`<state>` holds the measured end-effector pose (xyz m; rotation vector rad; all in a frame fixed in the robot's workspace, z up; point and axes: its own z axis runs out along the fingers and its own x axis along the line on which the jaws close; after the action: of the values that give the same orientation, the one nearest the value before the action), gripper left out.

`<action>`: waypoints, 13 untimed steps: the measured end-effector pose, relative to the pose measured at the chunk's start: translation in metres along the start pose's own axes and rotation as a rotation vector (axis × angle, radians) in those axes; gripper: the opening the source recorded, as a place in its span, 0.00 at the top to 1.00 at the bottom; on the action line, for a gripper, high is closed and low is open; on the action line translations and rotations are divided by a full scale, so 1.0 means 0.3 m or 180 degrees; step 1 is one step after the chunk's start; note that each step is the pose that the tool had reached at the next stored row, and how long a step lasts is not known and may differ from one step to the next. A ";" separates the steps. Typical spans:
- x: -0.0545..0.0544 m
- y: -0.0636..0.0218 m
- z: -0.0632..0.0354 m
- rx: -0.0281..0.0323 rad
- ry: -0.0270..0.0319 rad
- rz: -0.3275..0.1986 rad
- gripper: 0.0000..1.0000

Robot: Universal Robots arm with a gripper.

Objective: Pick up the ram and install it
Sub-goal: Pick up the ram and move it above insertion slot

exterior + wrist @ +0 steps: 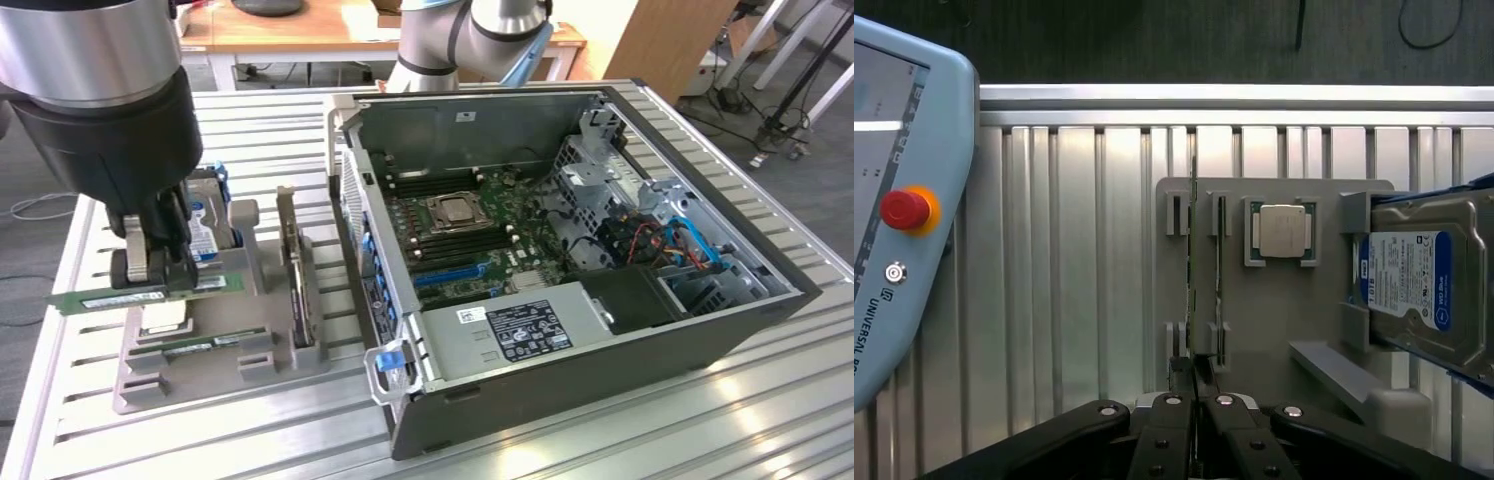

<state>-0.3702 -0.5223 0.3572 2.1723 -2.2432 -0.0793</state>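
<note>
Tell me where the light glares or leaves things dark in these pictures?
Exterior view: white glare patches lie on the metal table beside the computer case. Wrist view: the table shines pale, while the floor beyond it is dark.

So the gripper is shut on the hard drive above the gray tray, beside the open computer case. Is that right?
Not quite. The gripper is shut on the ram, a thin green stick, not the hard drive, which stands in the gray tray. The exterior view shows this. The rest holds: it is above the tray, beside the open computer case.
</note>
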 end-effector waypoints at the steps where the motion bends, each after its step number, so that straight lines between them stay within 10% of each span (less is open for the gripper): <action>1: 0.000 0.000 -0.007 0.0000 0.0000 0.0000 0.88; 13: -0.001 -0.007 -0.024 0.0000 0.0001 -0.0002 0.88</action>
<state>-0.3677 -0.5223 0.3643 2.1730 -2.2422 -0.0792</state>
